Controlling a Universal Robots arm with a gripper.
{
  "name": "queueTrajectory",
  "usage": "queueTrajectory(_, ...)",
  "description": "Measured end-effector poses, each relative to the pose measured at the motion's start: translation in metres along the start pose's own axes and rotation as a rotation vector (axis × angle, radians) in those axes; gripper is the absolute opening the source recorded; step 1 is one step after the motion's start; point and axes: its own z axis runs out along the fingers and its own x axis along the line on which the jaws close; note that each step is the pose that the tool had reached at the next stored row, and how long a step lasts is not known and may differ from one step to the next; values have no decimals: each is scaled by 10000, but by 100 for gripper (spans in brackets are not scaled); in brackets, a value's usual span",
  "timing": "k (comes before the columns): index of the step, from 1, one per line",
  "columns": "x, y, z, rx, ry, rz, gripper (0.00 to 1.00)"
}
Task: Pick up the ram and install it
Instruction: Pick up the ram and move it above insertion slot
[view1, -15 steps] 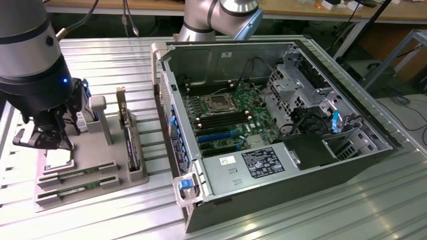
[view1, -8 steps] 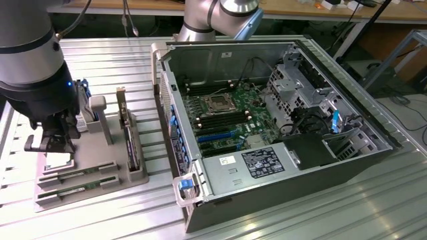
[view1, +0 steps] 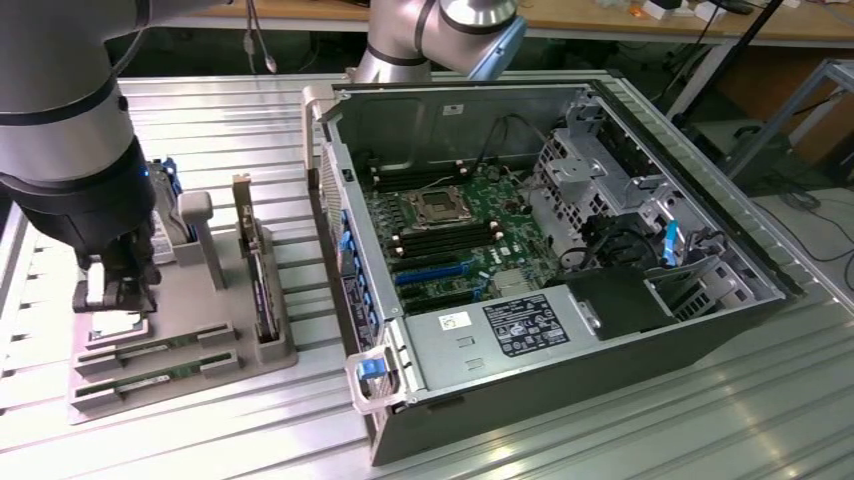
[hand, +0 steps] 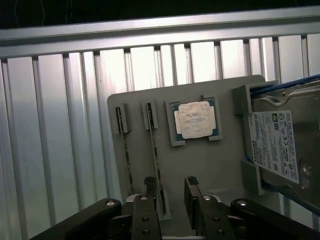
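Two ram sticks, thin and green, stand on edge in slots of the grey tray (hand: 220, 165): one ram stick (hand: 154, 145) nearer the processor chip and the other ram stick (hand: 124, 150) beside it. In the exterior view they lie at the tray's front, ram (view1: 158, 350) and ram (view1: 150, 385). My gripper (hand: 170, 192) hangs open just above the tray with nothing between its fingers, and one fingertip (hand: 149, 183) is close beside the end of the nearer stick. In the exterior view the gripper (view1: 114, 300) is over the tray's left part.
A silver processor chip (hand: 195, 120) and a hard drive (hand: 280, 145) also sit in the tray. An upright card (view1: 260, 290) stands on the tray's right side. The open computer case (view1: 561, 330) lies at the exterior view's right, showing its motherboard (view1: 454, 250) and black memory slots (view1: 441, 240).
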Motion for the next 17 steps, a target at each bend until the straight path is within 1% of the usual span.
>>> queueTrajectory(2, 10, -1, 25, -8, 14, -297, 36)
queueTrajectory(4, 70, -6, 61, -25, 17, -349, 36)
queueTrajectory(5, 148, -13, 89, -35, 19, -361, 36)
queueTrajectory(7, 313, -25, 150, -36, 17, -361, 36)
queueTrajectory(9, 424, -34, 191, -36, 17, -361, 36)
queueTrajectory(11, 504, -40, 224, -36, 17, -361, 36)
queueTrajectory(15, 483, -64, 292, -34, 15, -370, 36)
queueTrajectory(17, 485, -68, 364, -36, 17, -377, 36)
